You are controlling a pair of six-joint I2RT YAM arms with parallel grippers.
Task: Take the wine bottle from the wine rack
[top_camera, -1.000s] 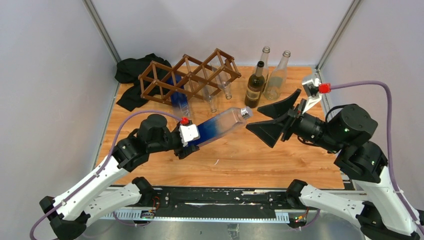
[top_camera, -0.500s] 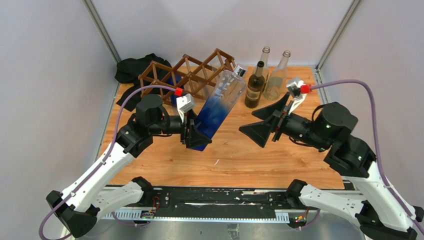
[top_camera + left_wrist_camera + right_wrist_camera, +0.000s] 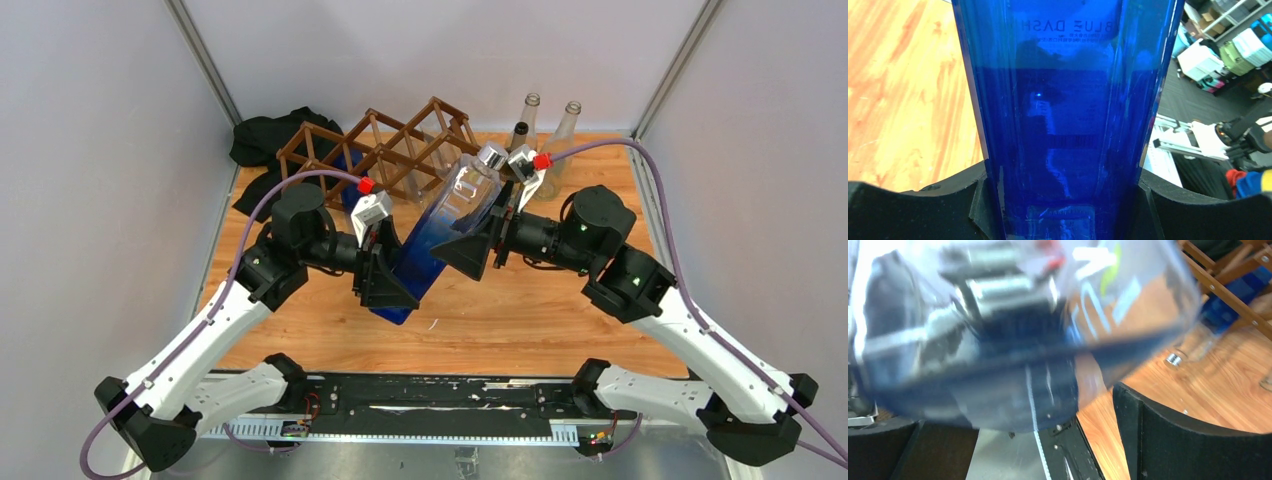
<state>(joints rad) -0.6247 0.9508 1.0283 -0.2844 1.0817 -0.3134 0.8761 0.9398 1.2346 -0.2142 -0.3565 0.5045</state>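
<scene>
The wine bottle (image 3: 440, 225), blue at its base fading to clear with a silver cap, is off the table and tilted steeply, cap toward the back. My left gripper (image 3: 392, 285) is shut on its blue lower body, which fills the left wrist view (image 3: 1063, 100). My right gripper (image 3: 474, 236) is open, its jaws on either side of the clear upper body, which shows blurred in the right wrist view (image 3: 1013, 325); a gap shows beside the right finger (image 3: 1178, 440). The dark brown lattice wine rack (image 3: 380, 150) stands behind and holds a blue bottle (image 3: 352, 190) and clear bottles.
A black cloth (image 3: 262, 140) lies at the back left beside the rack. A dark bottle (image 3: 518, 132) and two clear bottles (image 3: 568, 125) stand at the back right. Grey walls close in on three sides. The rack (image 3: 1233, 287) also shows in the right wrist view.
My left gripper has swung the bottle from lying sideways to steeply tilted. My right arm has moved left, and its open jaws now straddle the bottle's upper body.
</scene>
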